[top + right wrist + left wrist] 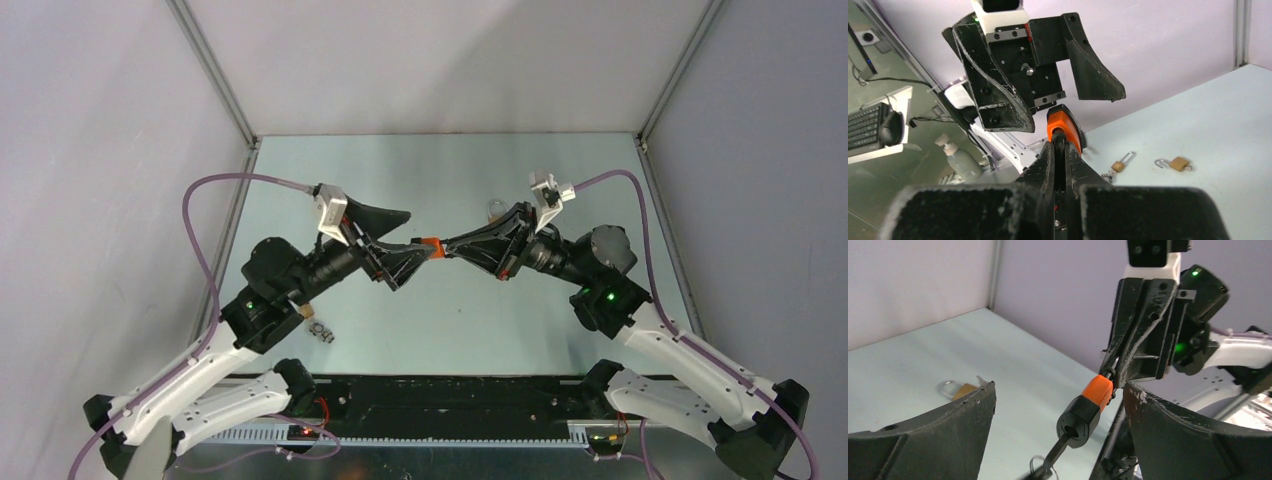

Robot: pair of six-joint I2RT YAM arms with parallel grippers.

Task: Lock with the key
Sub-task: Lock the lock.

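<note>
Up in the air over the middle of the table (450, 330), the orange and black lock (1085, 410) sits between the two arms. The right gripper (1060, 150) is squeezed tight on the lock's thin black top end. The left gripper (1059, 387) is wide open, with one finger on each side of the lock, not touching it. A dark key (1057, 452) seems to stick out of the black end, but its tip is blurry. The lock looks small, hard and light, and its flat-sided body may slip. I would pinch the key itself, near its outer end, so it can turn. A brass padlock (962, 389) lies on the table.
</note>
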